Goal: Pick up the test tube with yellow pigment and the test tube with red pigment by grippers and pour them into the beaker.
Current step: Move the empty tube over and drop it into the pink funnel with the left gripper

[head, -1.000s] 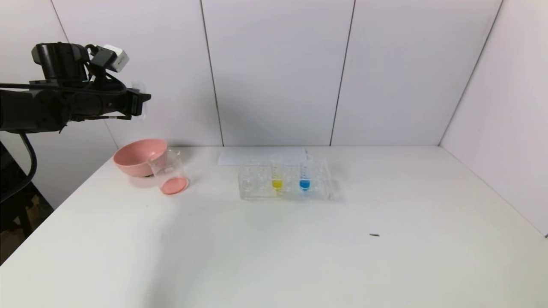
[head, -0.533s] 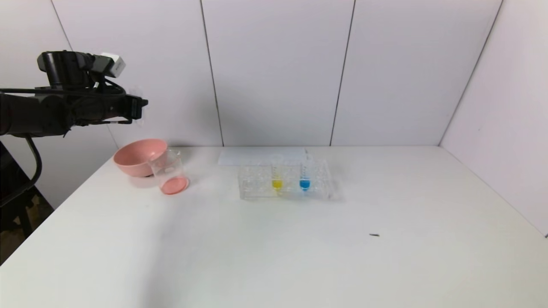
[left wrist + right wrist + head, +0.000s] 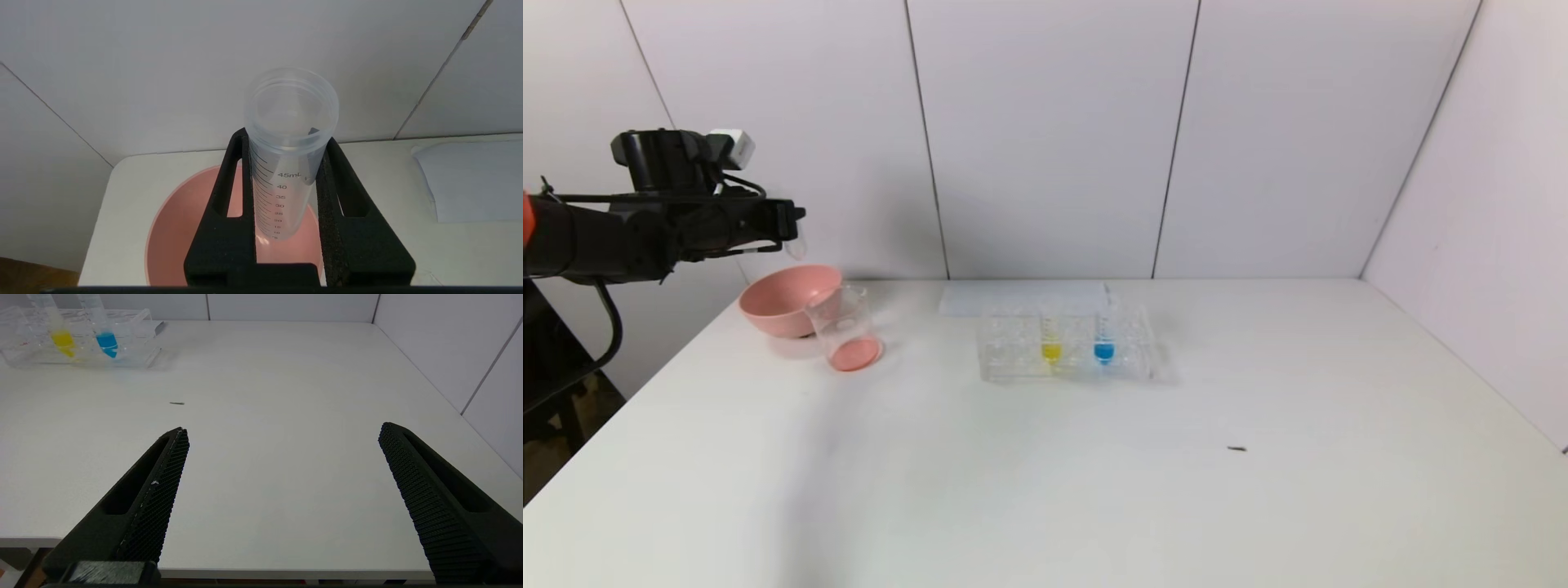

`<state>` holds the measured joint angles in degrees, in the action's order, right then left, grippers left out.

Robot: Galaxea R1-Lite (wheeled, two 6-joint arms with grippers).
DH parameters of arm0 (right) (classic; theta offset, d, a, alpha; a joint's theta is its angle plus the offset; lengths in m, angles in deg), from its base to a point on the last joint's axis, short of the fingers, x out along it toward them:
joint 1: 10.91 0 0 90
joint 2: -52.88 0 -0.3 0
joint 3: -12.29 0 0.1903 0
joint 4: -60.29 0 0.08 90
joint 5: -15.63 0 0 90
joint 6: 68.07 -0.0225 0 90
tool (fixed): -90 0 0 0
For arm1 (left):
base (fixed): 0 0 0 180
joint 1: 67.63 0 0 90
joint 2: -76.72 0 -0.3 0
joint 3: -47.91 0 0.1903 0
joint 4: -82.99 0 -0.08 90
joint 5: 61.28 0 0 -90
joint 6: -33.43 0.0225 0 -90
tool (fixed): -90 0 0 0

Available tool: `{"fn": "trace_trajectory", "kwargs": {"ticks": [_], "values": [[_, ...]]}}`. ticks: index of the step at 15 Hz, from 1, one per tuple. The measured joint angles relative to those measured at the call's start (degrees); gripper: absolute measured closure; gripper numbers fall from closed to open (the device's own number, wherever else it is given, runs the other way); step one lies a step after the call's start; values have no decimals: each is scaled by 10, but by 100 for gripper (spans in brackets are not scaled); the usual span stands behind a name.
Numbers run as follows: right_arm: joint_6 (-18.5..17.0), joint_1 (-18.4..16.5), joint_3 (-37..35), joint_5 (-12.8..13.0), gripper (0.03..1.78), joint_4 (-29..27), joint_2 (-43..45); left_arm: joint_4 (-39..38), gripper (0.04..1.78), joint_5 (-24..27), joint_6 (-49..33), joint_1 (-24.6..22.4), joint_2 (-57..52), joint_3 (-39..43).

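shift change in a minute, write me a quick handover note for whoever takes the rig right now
Left claw: shut on an empty-looking test tube, held above the pink bowl.
Right claw: open, low over the table's near right, holding nothing.
Beaker: beside the bowl, reddish liquid in its bottom, so the red pour looks done.
Yellow tube: upright in the clear rack, next to the blue tube.
Left to do: put down the emptied tube, then pick up the yellow tube and pour it into the beaker.
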<state>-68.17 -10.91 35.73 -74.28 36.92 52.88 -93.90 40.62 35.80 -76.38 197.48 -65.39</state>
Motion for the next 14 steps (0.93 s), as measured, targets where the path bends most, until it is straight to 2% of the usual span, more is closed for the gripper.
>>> {"fn": "trace_trajectory", "kwargs": {"ticks": [4, 14], "values": [[0, 0, 0, 0, 11, 0, 0, -38, 137, 0, -23, -13, 17, 14], [0, 0, 0, 0, 11, 0, 0, -55, 137, 1, -25, -42, 61, 9]]}}
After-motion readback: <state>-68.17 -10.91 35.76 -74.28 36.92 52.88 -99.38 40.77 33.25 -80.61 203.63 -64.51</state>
